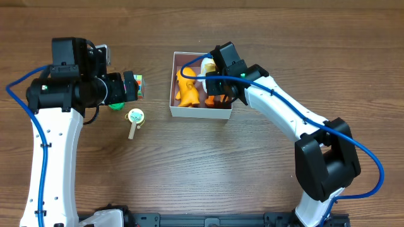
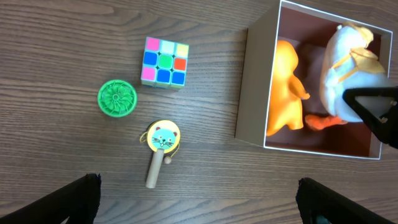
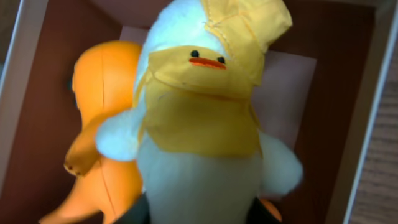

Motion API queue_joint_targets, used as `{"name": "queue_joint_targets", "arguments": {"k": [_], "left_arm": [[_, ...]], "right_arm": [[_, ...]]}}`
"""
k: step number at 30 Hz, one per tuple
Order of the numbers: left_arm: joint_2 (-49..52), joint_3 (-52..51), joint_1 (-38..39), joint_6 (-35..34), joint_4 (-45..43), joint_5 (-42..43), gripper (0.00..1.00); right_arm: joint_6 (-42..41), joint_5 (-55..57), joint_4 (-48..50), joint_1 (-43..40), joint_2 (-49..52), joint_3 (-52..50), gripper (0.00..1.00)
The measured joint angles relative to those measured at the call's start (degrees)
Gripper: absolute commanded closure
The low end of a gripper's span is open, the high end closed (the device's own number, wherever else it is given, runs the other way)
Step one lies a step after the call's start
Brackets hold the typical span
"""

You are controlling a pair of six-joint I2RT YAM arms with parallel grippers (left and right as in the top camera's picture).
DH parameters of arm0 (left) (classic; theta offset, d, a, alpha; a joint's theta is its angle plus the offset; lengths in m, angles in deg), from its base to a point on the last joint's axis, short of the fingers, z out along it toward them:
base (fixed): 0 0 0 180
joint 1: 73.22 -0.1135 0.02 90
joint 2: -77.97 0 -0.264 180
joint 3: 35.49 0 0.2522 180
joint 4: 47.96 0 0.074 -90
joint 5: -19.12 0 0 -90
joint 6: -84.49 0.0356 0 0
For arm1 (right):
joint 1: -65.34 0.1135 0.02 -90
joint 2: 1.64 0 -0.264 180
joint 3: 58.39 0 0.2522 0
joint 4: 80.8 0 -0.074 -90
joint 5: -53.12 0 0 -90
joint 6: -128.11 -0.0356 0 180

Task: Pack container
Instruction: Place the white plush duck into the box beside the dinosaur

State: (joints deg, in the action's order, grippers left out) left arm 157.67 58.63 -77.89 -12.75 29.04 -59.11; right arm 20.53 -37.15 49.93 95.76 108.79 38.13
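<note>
The brown wood-grain counter (image 1: 252, 176) carries everything. The container (image 1: 199, 113), a shallow square open box with thin white walls and a pinkish-brown inside, sits near the middle of it, slightly toward the far edge.

The right end effector (image 1: 219, 84) hangs over the container's right half, its fingers pinching the lower body of a white plush duck in a yellow raincoat and hood (image 3: 199, 124), which is inside the container's walls. The left end effector (image 2: 199, 186) hovers well to the left of the container, its fingers spread wide with nothing between them.

Inside the container's left half, beside the duck and touching it, lies a smooth orange plastic figure (image 1: 187, 88).

Out on the counter to the container's left are three small toys:
- a multicoloured puzzle cube (image 2: 165, 62), nearest the container;
- a round green ribbed disc (image 2: 117, 98), farther from the container than the cube;
- a small yellow cat-face drum on a wooden stick (image 2: 163, 138), off the container's near-left corner.
</note>
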Motion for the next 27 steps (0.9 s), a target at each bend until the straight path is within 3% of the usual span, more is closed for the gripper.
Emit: {"name": "queue_joint_targets", "arguments": {"k": [4, 8, 9, 10, 15, 21, 25, 27], "left_arm": [[0.0, 0.0, 0.0, 0.0, 0.0, 0.0, 0.0], [0.0, 0.0, 0.0, 0.0, 0.0, 0.0, 0.0], [0.0, 0.0, 0.0, 0.0, 0.0, 0.0, 0.0], [0.0, 0.0, 0.0, 0.0, 0.0, 0.0, 0.0], [0.0, 0.0, 0.0, 0.0, 0.0, 0.0, 0.0], [0.0, 0.0, 0.0, 0.0, -1.8, 0.0, 0.0], [0.0, 0.0, 0.0, -0.3, -2.3, 0.0, 0.0], [0.0, 0.0, 0.0, -1.0, -1.2, 0.0, 0.0]], "right_arm": [[0.0, 1.2, -1.1, 0.0, 0.0, 0.1, 0.37], [0.8, 2.8, -9.9, 0.0, -0.2, 4.7, 0.23], [1.2, 3.5, -14.1, 0.0, -0.4, 7.7, 0.12], [1.2, 3.8, -16.8, 0.0, -1.1, 10.3, 0.07], [1.4, 3.8, -23.1, 0.0, -5.9, 18.3, 0.09], [1.3, 3.7, -33.5, -0.8, -7.3, 19.0, 0.09], [0.4, 3.7, -37.7, -2.9, -9.6, 19.0, 0.0], [-0.8, 3.7, -39.5, -4.8, -13.2, 19.0, 0.0]]}}
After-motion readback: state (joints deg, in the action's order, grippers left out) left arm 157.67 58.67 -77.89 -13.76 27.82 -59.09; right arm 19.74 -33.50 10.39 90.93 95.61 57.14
